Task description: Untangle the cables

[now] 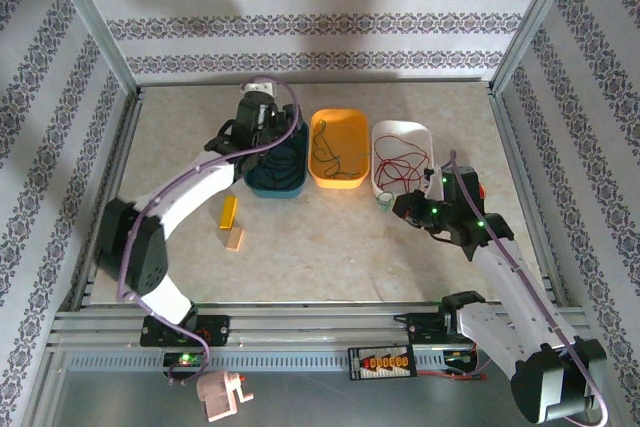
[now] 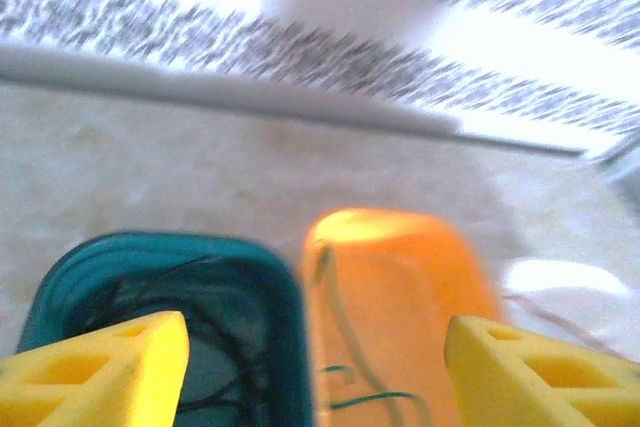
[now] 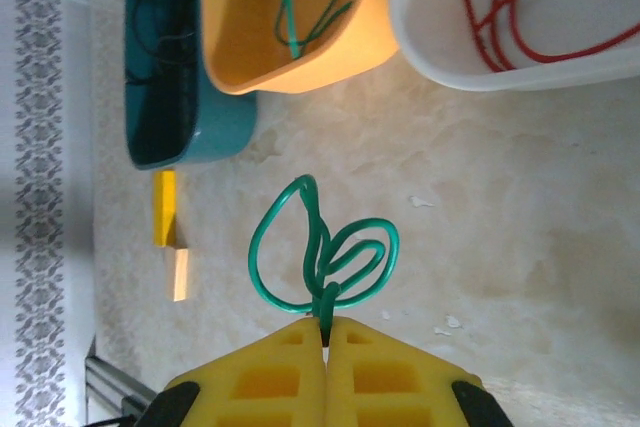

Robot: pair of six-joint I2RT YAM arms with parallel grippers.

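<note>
Mid-sorting: right hand (image 3: 327,332) was pinched on a looped green cable (image 3: 323,292) over the counter (image 3: 520,197), left hand (image 2: 318,357) wide open (nothing in it). Next probably meant carrying it to the orange tray (image 3: 350,57)

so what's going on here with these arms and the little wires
Two robot arms seem to be sorting thin wires by colour into trays. The right end effector is shut on a looped green wire, just in front of the trays. The left end effector is open over the teal tray and orange tray, holding nothing. The teal tray holds dark wires, the orange one green wires, the white tray red wires.
</note>
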